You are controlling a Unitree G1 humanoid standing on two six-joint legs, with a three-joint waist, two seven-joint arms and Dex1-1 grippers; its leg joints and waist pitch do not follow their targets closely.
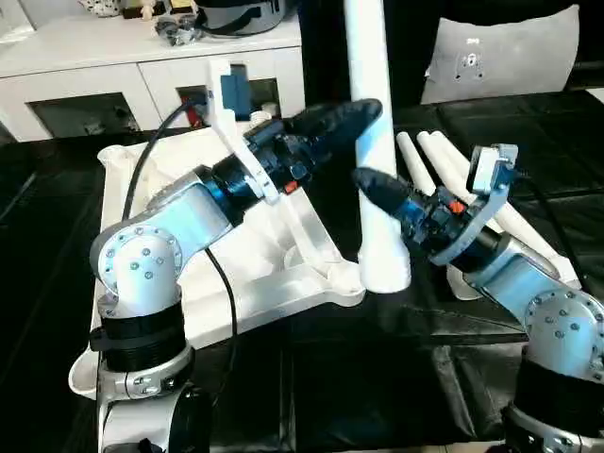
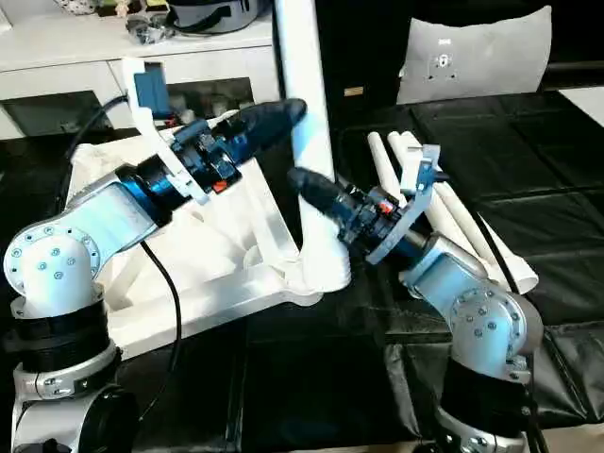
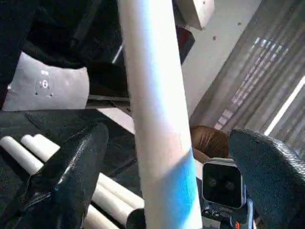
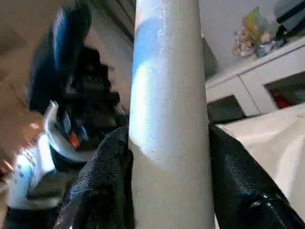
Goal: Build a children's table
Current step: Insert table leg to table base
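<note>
The children's table top (image 1: 255, 302) lies upside down on the black surface. One white leg (image 1: 373, 142) is held upright in the air beside its near right corner. My right gripper (image 1: 373, 189) is shut on the lower part of this leg, and its black fingers (image 4: 102, 181) press both sides of the leg (image 4: 167, 119). Higher up, my left gripper (image 1: 368, 113) is open. Its fingers (image 3: 71, 171) stand wide on either side of the leg (image 3: 157, 119), apart from it.
Three spare legs (image 1: 444, 165) lie side by side on the black surface, right of the top and behind my right arm. A white cabinet (image 1: 113, 75) with clutter on it stands behind the top. A grey-white cushion (image 1: 500, 57) leans at the back right.
</note>
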